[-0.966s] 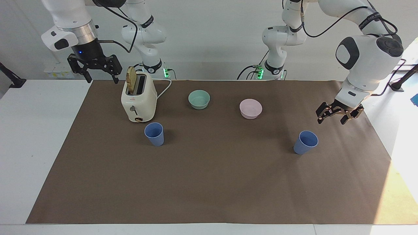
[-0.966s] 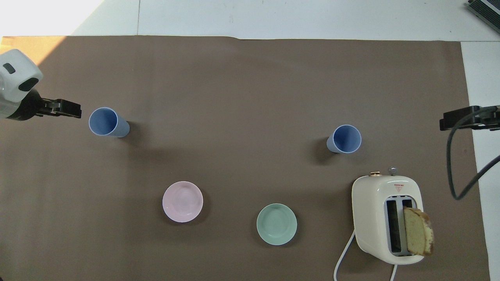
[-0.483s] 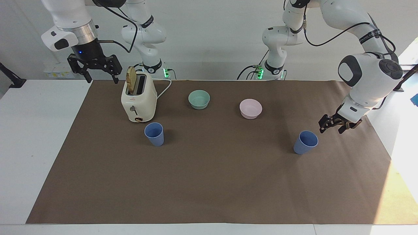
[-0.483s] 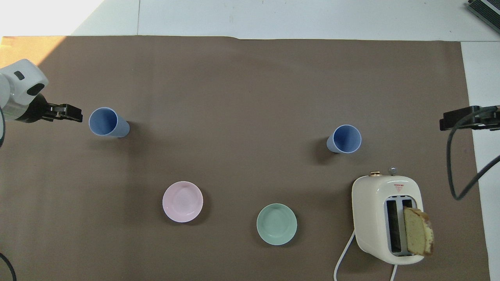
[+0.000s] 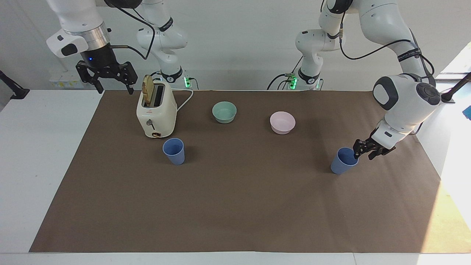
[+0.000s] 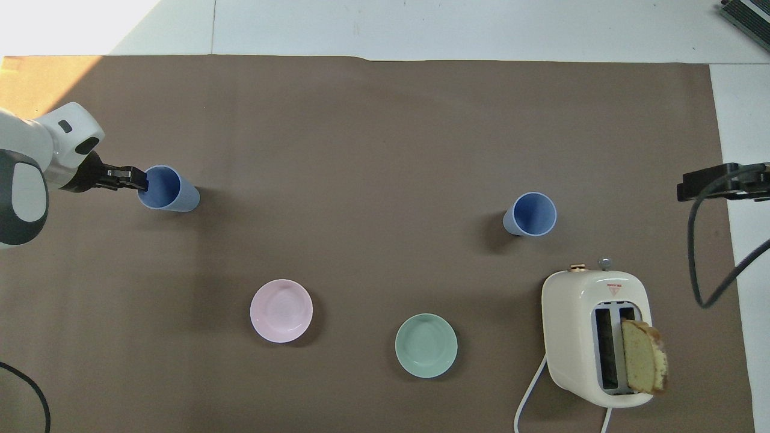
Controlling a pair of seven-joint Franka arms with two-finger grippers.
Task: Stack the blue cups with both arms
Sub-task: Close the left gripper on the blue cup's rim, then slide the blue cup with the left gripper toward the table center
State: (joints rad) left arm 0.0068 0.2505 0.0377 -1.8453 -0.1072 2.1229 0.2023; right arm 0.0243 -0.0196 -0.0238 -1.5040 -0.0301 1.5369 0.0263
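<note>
Nothing is stacked yet. The right gripper (image 5: 111,82) waits, jaws wide, over the table edge beside the toaster (image 5: 156,110); one blue cup (image 5: 173,151) stands in front of the toaster. The other blue cup (image 5: 344,160) stands toward the left arm's end, where the left gripper (image 5: 362,151) sits at its rim, seemingly pinching the wall, though I cannot tell for sure. Brown mat (image 5: 235,206), white wall.

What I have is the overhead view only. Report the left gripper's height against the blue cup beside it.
Observer: The left gripper is down at rim height of the blue cup at the left arm's end of the table. I cannot tell whether they touch.
Operator: Now give me the right gripper.
Observer: The right gripper waits open, high in the air, over the edge of the brown mat beside the toaster.
</note>
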